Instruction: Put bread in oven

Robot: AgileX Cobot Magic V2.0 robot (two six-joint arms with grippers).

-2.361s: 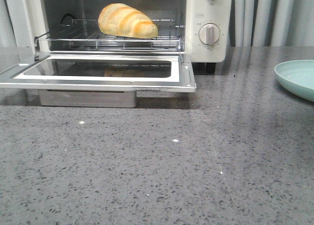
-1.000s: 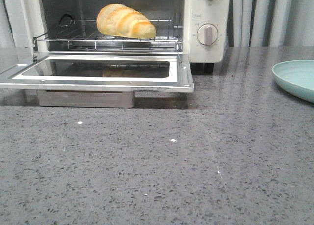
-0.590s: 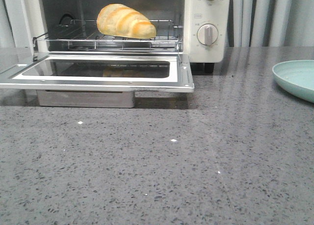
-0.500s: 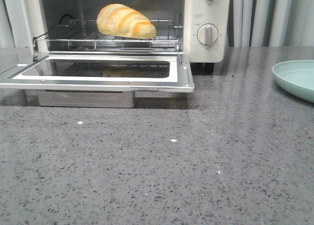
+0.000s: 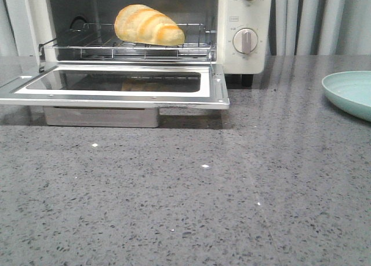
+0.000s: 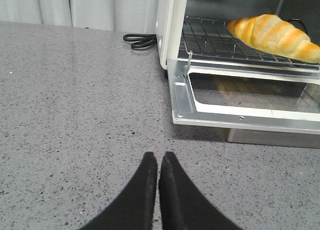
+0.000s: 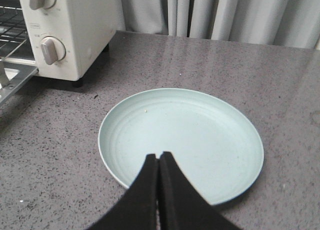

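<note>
The golden-brown bread point(image 5: 148, 25) lies on the wire rack point(image 5: 124, 46) inside the cream-white oven point(image 5: 243, 22), whose glass door point(image 5: 116, 83) hangs open and flat. The bread also shows in the left wrist view point(image 6: 272, 35). My left gripper point(image 6: 158, 157) is shut and empty, low over the counter, to the left of the open door. My right gripper point(image 7: 158, 156) is shut and empty, above the near rim of the pale green plate point(image 7: 200, 135). Neither gripper shows in the front view.
The pale green plate point(image 5: 351, 92) sits at the right edge of the grey speckled counter point(image 5: 185, 190). A black power cord point(image 6: 140, 39) lies behind the oven's left side. Grey curtains hang behind. The oven's knobs point(image 5: 246, 40) face forward.
The front view has shifted slightly, so the oven and bread sit a little further left in it than 2.4 s ago. Nothing has moved in the last second.
</note>
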